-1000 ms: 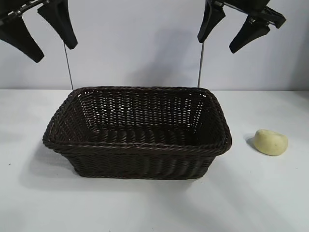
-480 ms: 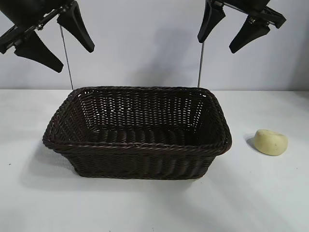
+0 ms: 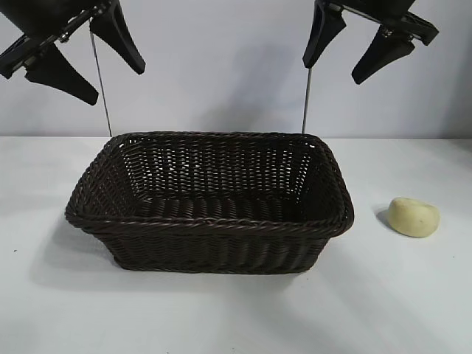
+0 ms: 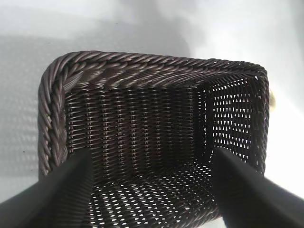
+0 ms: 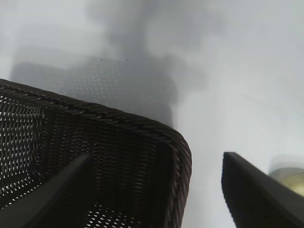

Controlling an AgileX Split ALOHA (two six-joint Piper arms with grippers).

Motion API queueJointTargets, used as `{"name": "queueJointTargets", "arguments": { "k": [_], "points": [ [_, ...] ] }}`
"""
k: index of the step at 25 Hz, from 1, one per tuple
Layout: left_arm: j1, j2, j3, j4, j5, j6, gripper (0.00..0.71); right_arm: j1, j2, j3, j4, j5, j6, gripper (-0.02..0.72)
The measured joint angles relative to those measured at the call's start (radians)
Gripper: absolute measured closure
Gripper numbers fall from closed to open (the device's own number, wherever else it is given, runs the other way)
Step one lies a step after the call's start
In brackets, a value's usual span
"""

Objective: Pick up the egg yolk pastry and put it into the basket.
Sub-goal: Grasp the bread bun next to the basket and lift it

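Hanging above the basket's (image 3: 210, 199) far-left corner, the left gripper (image 3: 82, 53) has fingers spread wide, holding nothing. The right gripper (image 3: 346, 46), equally spread and empty, hangs above the far-right corner. The egg yolk pastry (image 3: 414, 216) lies on the table (image 3: 413, 295) right of the basket, long axis crosswise. The left wrist view shows the basket's floor (image 4: 142, 142).

My left hand (image 3: 85, 63) hangs in the upper left of the frame, fingers spread and holding nothing. My right hand (image 3: 346, 55) hangs in the upper right, also spread and holding nothing. Both are high above the bench (image 3: 221, 317). The basket (image 3: 210, 221) sits in the middle of the frame, nothing visible inside it. The pastry (image 3: 414, 217) lies on the bench at the right, near the basket's right end but apart from it.
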Motion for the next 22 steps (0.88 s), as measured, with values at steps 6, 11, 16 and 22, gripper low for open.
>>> {"name": "queueJointTargets", "arguments": {
  "k": [6, 11, 16, 22],
  "points": [
    [0.0, 0.0, 0.0, 0.001, -0.001, 0.0, 0.202, -0.028, 0.0, 0.0, -0.023, 0.04, 0.0, 0.165],
    [0.0, 0.0, 0.0, 0.001, -0.001, 0.0, 0.202, -0.105, 0.0, 0.0, -0.055, 0.106, 0.0, 0.165],
    [0.0, 0.0, 0.0, 0.001, -0.001, 0.0, 0.202, -0.145, 0.0, 0.0, -0.123, 0.12, 0.023, 0.165],
    [0.0, 0.0, 0.0, 0.001, -0.001, 0.0, 0.202, -0.151, 0.0, 0.001, -0.15, 0.121, 0.041, 0.165]
  ]
}}
